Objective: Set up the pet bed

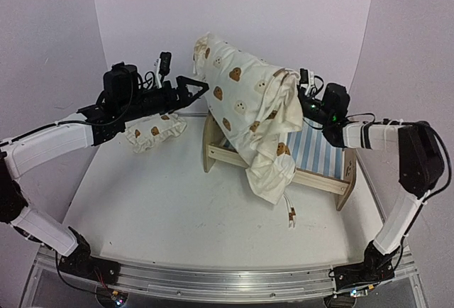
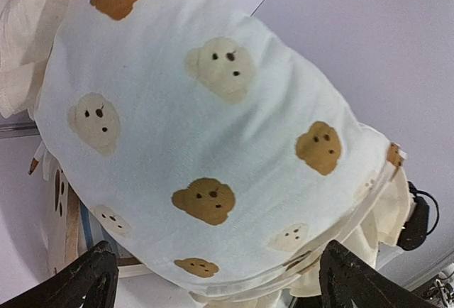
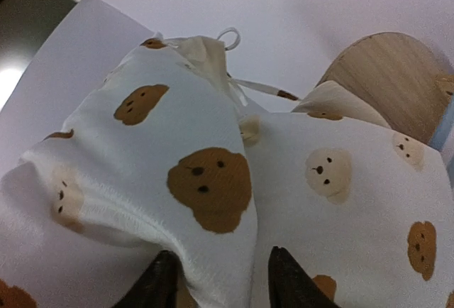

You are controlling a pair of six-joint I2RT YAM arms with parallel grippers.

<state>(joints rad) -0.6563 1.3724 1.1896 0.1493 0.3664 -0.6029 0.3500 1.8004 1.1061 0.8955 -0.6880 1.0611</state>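
Draping over the pet bed [image 1: 316, 153] at desk [image 1: 156, 209] ctr-right, the bear-print cushion [image 1: 248, 109] stands bunched high, seemingly because R claw [image 3: 221, 279], part-open, has a fold between its fingers [image 3: 159, 283], prob mid-release; L claw [image 2: 216, 279] gapes fully open, empty, beside the cushion's top.

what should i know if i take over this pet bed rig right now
left jaws: wide open, empty, facing the large cream bear-print cushion.
right jaws: parted around a cushion fold; grip unclear.
cushion lies bunched across the small light plywood pet bed with blue-striped base, overhanging its front rail.
small matching bear-print pillow sits on the white table, left of the bed.
left: flatten cushion into frame, add pillow.
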